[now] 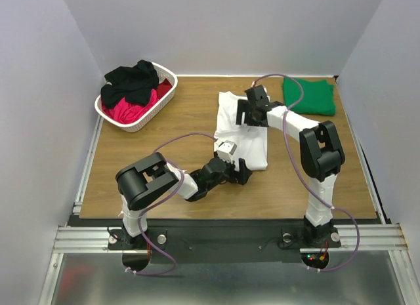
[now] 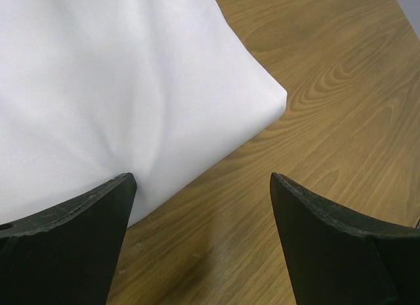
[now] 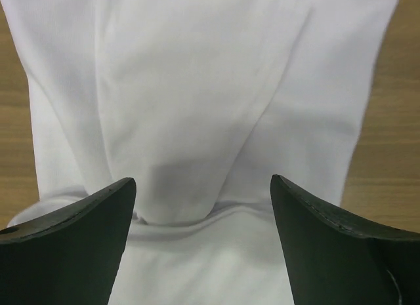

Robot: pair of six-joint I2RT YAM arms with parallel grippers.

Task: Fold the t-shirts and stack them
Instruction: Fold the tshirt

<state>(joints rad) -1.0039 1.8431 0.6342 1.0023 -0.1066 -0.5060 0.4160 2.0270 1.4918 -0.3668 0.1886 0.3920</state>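
The white t-shirt [image 1: 241, 131] lies half-folded in the middle of the bench [image 1: 164, 161], your left jaws at its near corner and right jaws over its far end both wide open and empty, so sink each fully over the cloth edge before you pinch.

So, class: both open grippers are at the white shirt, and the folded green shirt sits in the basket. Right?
No. The green shirt lies folded on the table at the far right, not in the basket at the far left; the top view shows it. The left gripper and right gripper are indeed open at the white shirt.
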